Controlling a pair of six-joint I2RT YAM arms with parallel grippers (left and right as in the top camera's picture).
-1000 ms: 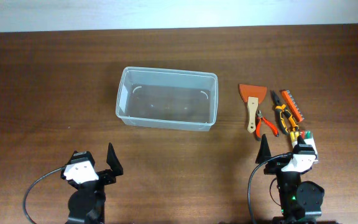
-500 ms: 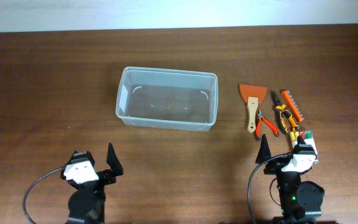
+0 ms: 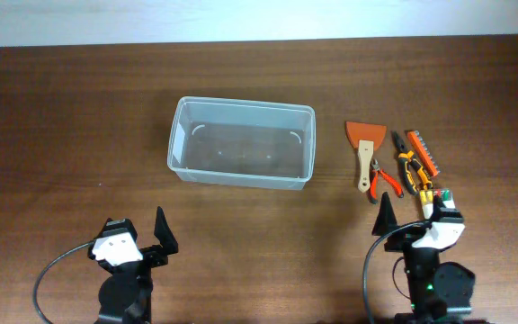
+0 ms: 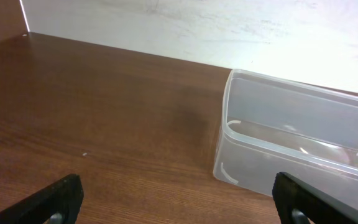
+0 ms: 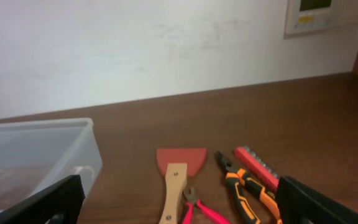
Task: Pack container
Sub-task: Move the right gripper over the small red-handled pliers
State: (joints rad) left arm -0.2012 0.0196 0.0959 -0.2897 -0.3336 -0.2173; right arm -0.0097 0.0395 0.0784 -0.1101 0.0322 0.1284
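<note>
We judge the packing has not begun. The container (image 3: 241,148) stands upright near the middle of the tabletop (image 3: 61,135), long side toward the arms, and through its clear walls we see nothing inside; the left wrist view shows the same bare floor.

Everything that might go in lies in a loose cluster to the container's right, apart from it. We count 4 hand tools there:
- a scraper (image 3: 365,148) with an orange blade and a wooden handle, nearest the container
- red-handled pliers (image 3: 385,180), just beside the scraper's handle
- orange-and-black pliers (image 3: 409,162)
- an orange bit holder (image 3: 424,151), lying alongside those pliers on the far side

A small white box (image 3: 444,195) sits at the near edge of the cluster, partly hidden by the right arm, so we cannot make out its contents.

The left end effector (image 3: 138,236) hangs at the near edge of the tabletop, well short of the container, with its jaws spread wide and nothing between them. The right end effector (image 3: 414,219) is likewise wide and empty, raised at the near edge and facing the cluster, with the scraper and both pliers straight ahead in its wrist view.

So we put 0 items done and every item left. The right arm looks better placed to start, with the scraper the most exposed piece.
</note>
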